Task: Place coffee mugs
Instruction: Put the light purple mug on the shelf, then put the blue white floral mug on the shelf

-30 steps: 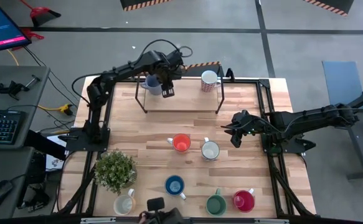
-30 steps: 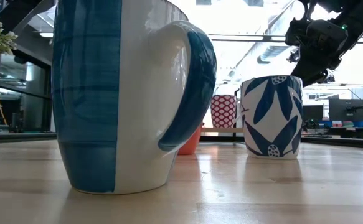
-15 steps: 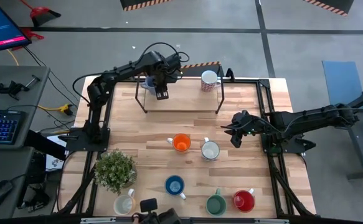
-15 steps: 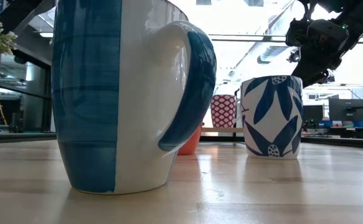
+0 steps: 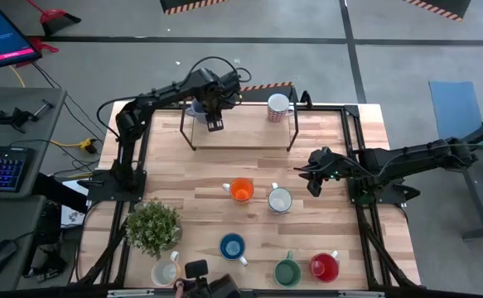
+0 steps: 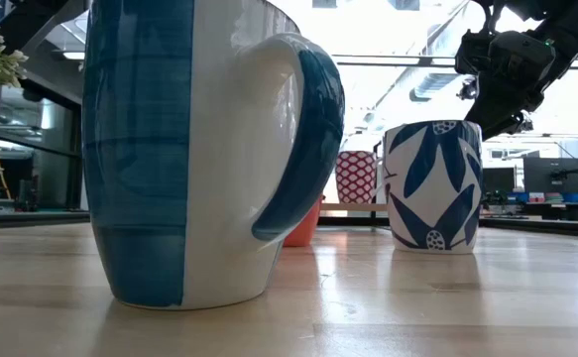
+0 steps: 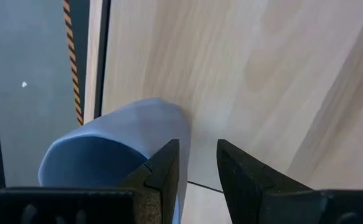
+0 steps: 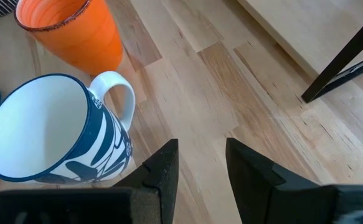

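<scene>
Where the left claw (image 7: 197,167) hangs, grey-blue mug (image 7: 116,149) just beside it

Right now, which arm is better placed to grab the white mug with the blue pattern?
Right. The right gripper hangs open beside the patterned mug; the left gripper is far off at the shelf.

Overhead view is evenly lit and sharp, with short soft shadows beside the mugs. Low view is backlit: ceiling lights (image 6: 388,25) blow out to white, and the counter (image 6: 368,307) carries a sheen. The near blue mug (image 6: 184,149) fills that frame, slightly soft.
</scene>
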You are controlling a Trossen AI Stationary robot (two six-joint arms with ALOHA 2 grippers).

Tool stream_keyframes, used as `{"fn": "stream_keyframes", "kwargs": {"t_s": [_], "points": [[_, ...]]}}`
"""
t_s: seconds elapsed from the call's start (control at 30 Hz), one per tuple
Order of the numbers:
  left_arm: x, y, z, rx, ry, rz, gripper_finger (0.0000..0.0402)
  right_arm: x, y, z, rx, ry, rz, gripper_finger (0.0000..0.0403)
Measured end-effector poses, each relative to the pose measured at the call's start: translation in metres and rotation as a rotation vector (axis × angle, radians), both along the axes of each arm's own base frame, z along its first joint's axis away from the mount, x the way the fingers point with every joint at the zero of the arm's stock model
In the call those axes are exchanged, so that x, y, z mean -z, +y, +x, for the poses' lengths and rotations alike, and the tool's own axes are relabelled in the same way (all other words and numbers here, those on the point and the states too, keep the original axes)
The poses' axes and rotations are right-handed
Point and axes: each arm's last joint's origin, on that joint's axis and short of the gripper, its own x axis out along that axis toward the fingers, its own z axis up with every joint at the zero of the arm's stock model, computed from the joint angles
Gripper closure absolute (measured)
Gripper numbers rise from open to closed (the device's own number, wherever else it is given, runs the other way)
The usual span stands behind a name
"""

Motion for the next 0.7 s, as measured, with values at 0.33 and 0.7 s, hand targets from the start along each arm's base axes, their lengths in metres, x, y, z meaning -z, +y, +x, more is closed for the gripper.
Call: {"fn": "stream_keyframes", "kwargs": {"t_s": [0.33, 0.7], "points": [[-0.001, -0.005, 0.008, 0.014, -0.108, -0.084, 0.0303, 0.0, 0.0, 0.0, -0.002, 0.001, -0.01, 0.0288], [-0.028, -0.114, 0.058, 0.129, -0.297, -0.456, 0.0303, 0.001, 0.001, -0.001, -0.045, 0.015, 0.03, 0.0288]]}}
